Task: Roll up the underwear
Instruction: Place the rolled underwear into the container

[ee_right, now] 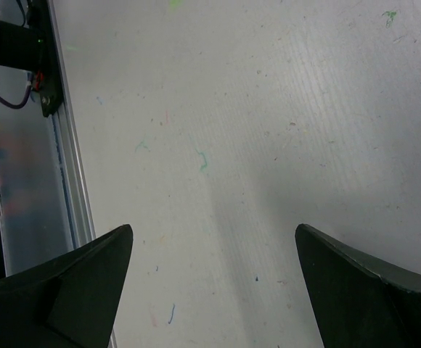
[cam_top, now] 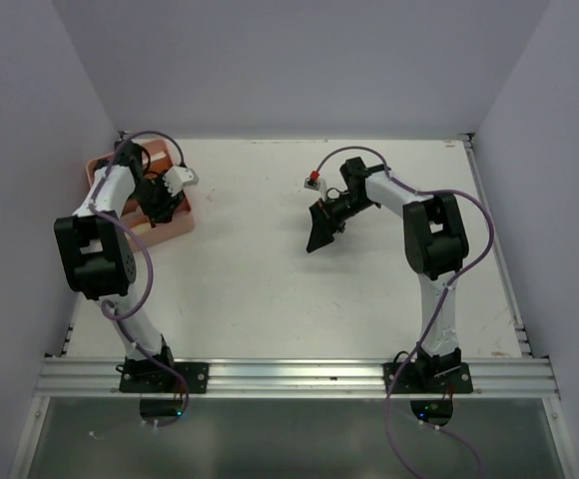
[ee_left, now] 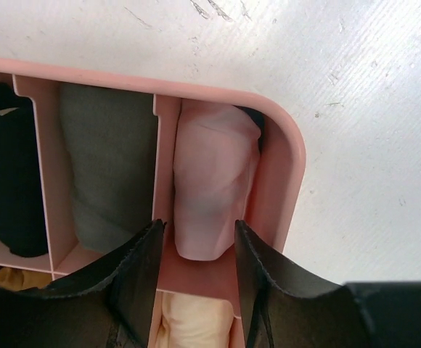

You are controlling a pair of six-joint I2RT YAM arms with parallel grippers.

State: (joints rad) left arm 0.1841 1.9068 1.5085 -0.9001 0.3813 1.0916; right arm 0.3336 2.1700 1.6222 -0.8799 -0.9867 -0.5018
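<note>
A pale pink rolled underwear (ee_left: 210, 188) lies in the corner compartment of the pink tray (ee_left: 283, 167). A dark olive underwear (ee_left: 109, 174) fills the compartment beside it. My left gripper (ee_left: 199, 228) hovers over the tray (cam_top: 175, 228), jaws open. Its black fingertips (ee_left: 149, 239) straddle the near end of the pink roll without pinching it. My right gripper (ee_right: 214, 235) is wide open over bare white table with nothing between its fingers, and in the top view it (cam_top: 321, 232) sits mid-table.
A black garment (ee_left: 7, 188) and a cream one (ee_left: 192, 322) occupy other tray compartments. A small white part with a red top (cam_top: 313, 180) sits on the right arm's wrist. The metal rail (ee_right: 65, 174) marks the table's near edge.
</note>
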